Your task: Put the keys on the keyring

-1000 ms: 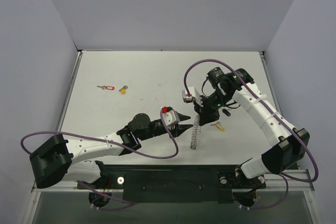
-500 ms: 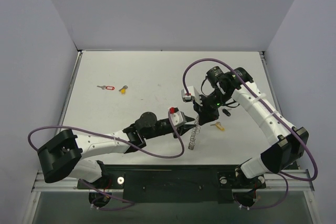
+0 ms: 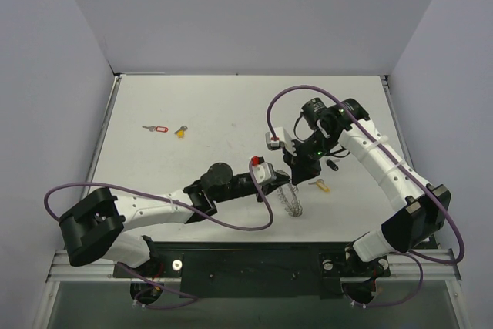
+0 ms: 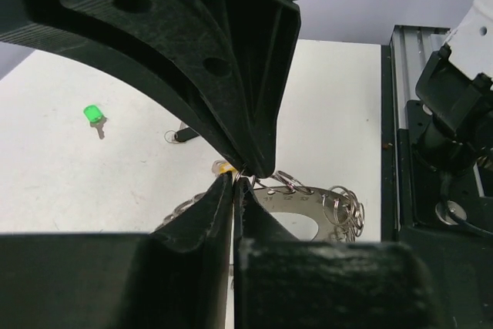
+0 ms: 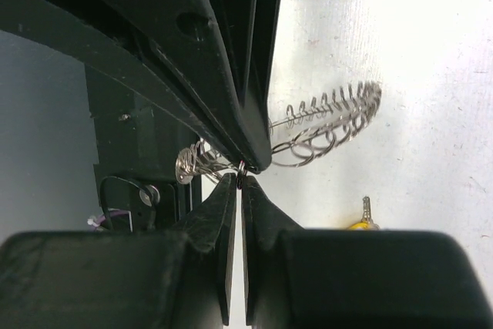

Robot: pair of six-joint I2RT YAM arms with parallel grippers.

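The keyring (image 3: 291,199), a silvery coil of wire, hangs tilted just above the table between both arms. My left gripper (image 3: 280,183) is shut on its upper wire, and its fingertips (image 4: 225,190) pinch the coil (image 4: 312,198) in the left wrist view. From the far side my right gripper (image 3: 296,172) is shut on the same top edge, with the spiral (image 5: 327,122) running away beyond its tips. Loose keys lie on the table: a yellow one (image 3: 320,185) beside the ring, a black one (image 3: 333,165), a red-tagged one (image 3: 158,129), another yellow one (image 3: 181,132) and a green one (image 4: 92,113).
Purple cables loop from both arms over the table (image 3: 192,98). A metal rail (image 3: 254,256) with the arm bases runs along the near edge. Grey walls close in the left, right and far sides.
My left gripper has moved right to the keyring and closed on it. The ring's lower end has swung right, so it hangs tilted. The right gripper has kept its hold.
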